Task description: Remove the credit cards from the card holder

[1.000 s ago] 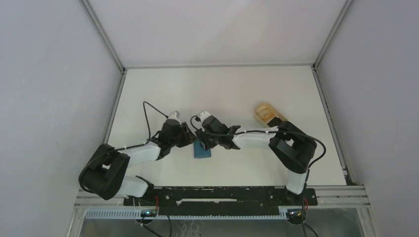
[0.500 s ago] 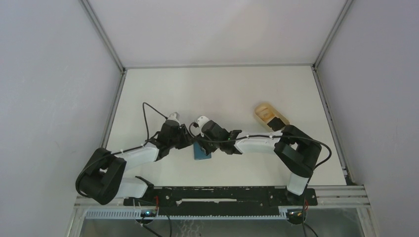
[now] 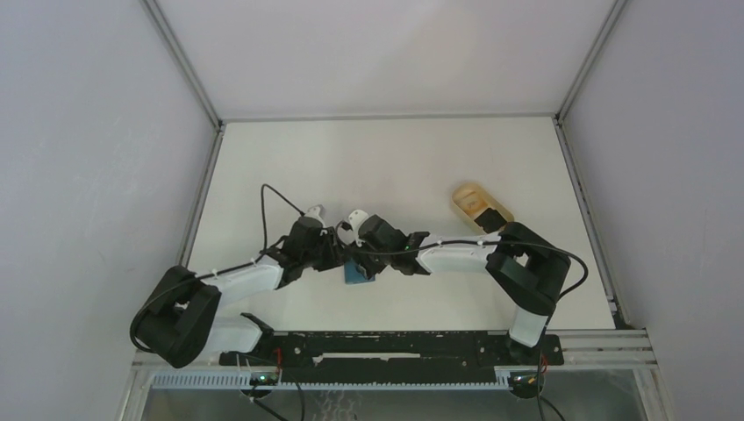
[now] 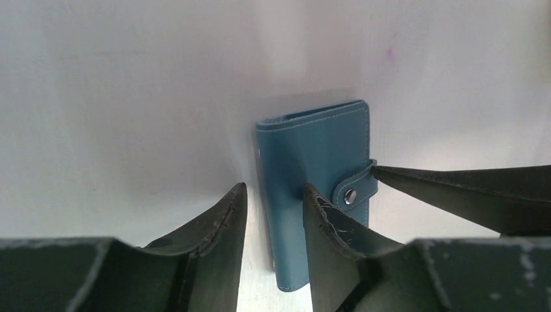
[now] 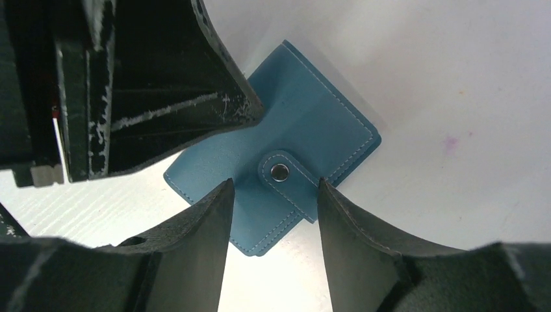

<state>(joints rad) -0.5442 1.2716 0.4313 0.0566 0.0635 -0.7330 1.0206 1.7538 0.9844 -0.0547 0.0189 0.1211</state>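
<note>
The teal-blue card holder (image 3: 356,274) lies closed on the white table, its snap tab (image 5: 286,177) fastened. No credit cards show; they are hidden from view. My left gripper (image 4: 273,195) is open, low over the holder (image 4: 315,162), with one finger on the holder's face and the other beside its long edge. My right gripper (image 5: 273,188) is open and straddles the tab on the holder (image 5: 312,123). One right fingertip (image 4: 416,182) touches the tab's end. In the top view the left gripper (image 3: 336,256) and right gripper (image 3: 362,255) meet over the holder.
A tan, oval dish-like object (image 3: 474,203) with something dark on it sits at the back right of the table. Grey enclosure walls stand on both sides and at the back. A small purple mark (image 5: 449,140) is on the table near the holder.
Over the last second the left gripper and the right gripper moved slightly toward the front of the table, low over the holder. They now cover more of it, and it sits slightly turned.
</note>
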